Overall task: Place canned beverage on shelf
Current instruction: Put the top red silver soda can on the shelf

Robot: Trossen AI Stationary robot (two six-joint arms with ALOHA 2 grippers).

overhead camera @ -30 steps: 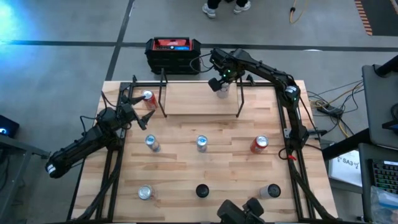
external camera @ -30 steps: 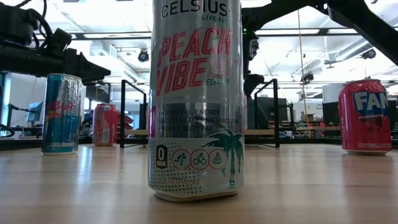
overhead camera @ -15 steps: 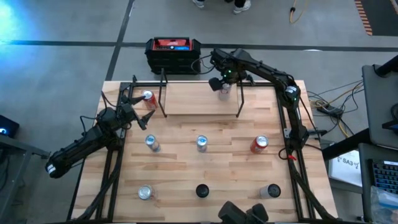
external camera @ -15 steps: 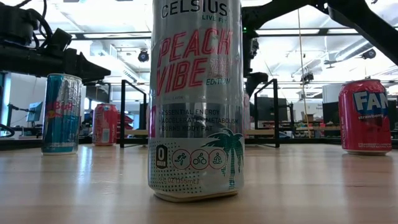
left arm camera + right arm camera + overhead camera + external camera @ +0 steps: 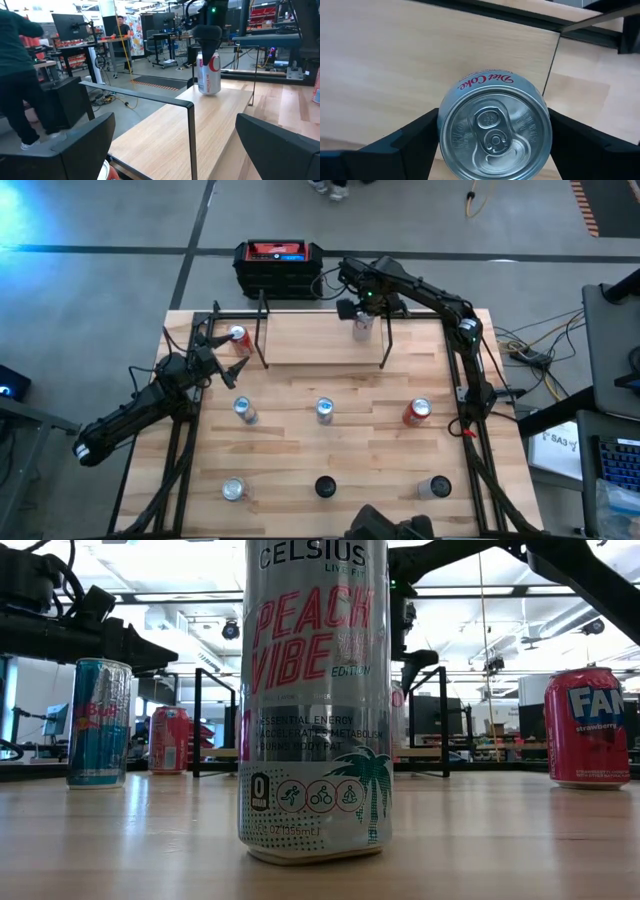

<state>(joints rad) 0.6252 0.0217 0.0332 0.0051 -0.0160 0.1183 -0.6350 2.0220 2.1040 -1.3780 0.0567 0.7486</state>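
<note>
The right claw hung over the right end of the shelf, directly above a silver Diet Coke can that stood upright on the plank. From the right wrist, the can's top filled the space between the two dark fingers, one at each side of its rim; whether they pressed on the can or stood just off it could not be told. From the left wrist, the can stood near the far end of the shelf, the right claw's dark tip at its top.

The left claw waited off the shelf's left end, fingers spread wide and holding nothing, with a red can just beyond them, beside the shelf's left upright.
</note>
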